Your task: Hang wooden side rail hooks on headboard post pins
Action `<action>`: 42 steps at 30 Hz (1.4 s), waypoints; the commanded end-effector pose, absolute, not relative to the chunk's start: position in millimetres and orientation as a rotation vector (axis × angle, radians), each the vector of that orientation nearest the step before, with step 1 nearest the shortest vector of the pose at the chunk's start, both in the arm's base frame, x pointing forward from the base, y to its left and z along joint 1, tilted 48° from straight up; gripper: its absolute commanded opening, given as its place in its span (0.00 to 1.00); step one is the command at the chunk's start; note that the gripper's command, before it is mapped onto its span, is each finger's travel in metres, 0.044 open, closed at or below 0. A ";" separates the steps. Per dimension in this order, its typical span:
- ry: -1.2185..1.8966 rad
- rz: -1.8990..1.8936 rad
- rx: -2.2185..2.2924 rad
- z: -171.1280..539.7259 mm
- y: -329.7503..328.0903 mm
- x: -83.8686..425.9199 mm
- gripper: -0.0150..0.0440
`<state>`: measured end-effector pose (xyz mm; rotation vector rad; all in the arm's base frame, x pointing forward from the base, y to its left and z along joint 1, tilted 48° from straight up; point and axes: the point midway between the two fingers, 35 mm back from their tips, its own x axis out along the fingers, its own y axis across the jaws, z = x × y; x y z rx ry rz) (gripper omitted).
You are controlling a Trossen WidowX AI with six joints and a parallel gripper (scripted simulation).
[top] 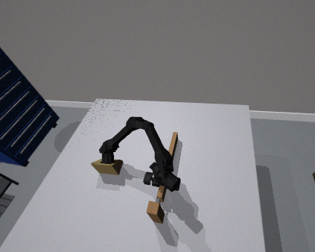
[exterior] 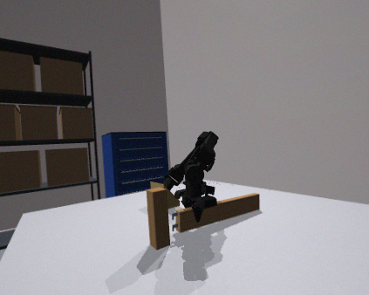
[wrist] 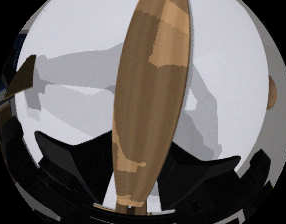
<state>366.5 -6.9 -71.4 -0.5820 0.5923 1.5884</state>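
The wooden side rail (top: 173, 143) (exterior: 241, 204) (wrist: 151, 90) stands on its narrow edge, its far end low at the table. My gripper (exterior: 199, 216) (wrist: 139, 132) is shut on the rail near its hook end, one finger on each side. The two steel hooks (top: 159, 200) (exterior: 174, 222) stick out from the rail's near end toward the post. The headboard post (top: 155, 212) (exterior: 158, 218) stands upright just beyond them. In the exterior view a narrow gap shows between hooks and post. The slot and pins are hidden. How high the near end is above the table is hard to tell.
The arm's base stands on a tan block (top: 108, 167) at the left of the table (top: 220, 149). A blue drawer cabinet (top: 17, 108) (exterior: 138, 161) and a shelf rack with boxes (exterior: 37, 97) stand off the table.
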 end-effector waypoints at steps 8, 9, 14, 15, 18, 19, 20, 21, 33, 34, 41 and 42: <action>0.585 1.579 -0.595 -68.3 -12.9 369.7 0.25; 0.585 1.579 -0.596 -68.1 -13.0 369.7 0.25; 0.585 1.579 -0.596 -67.7 -13.5 369.8 0.25; 0.585 1.579 -0.596 -67.9 -13.5 369.9 0.25; 0.585 1.579 -0.596 -68.4 -13.4 370.2 0.25; 0.585 1.579 -0.596 -68.5 -13.4 370.4 0.25; 0.585 1.579 -0.596 -68.7 -13.4 370.5 0.25; 0.585 1.579 -0.596 -68.8 -13.4 370.6 0.25; 0.585 1.579 -0.596 -69.9 -13.8 371.8 0.25; 0.585 1.579 -0.596 -69.9 -13.9 371.8 0.25; 0.585 1.579 -0.596 -69.9 -14.6 372.4 0.25; 0.585 1.579 -0.596 -69.9 -14.7 372.5 0.25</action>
